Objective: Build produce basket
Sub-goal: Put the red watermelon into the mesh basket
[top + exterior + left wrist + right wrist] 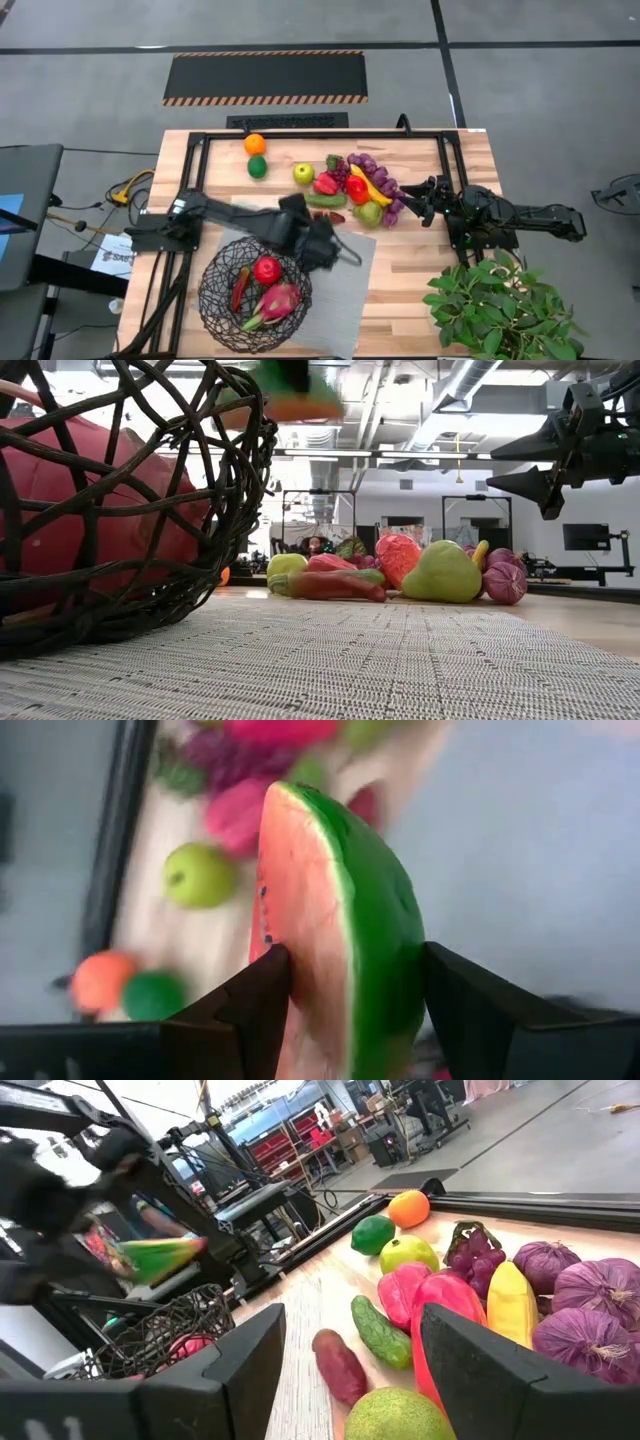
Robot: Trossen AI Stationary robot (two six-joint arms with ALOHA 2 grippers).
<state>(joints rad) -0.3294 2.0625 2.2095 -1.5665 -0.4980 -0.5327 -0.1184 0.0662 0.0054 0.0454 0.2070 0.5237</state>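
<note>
Left tool point(345, 985) is clamped on a watermelon slice point(335, 915), carrying it in the air above the grey mat point(345, 300), just beside the wire basket point(215, 290). The basket holds an apple point(267, 269) and a pink fruit point(279, 299). Right tool point(350, 1345) waits with its fingers spread apart near the produce pile point(355, 190) on the wooden surface point(420, 290).

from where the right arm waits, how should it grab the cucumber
Grip the cucumber across its narrow middle, coming straight down from above. It lies flat on the table, a long slim body, with the red pepper tight on one side, so the right pincer should straddle its width.
</note>
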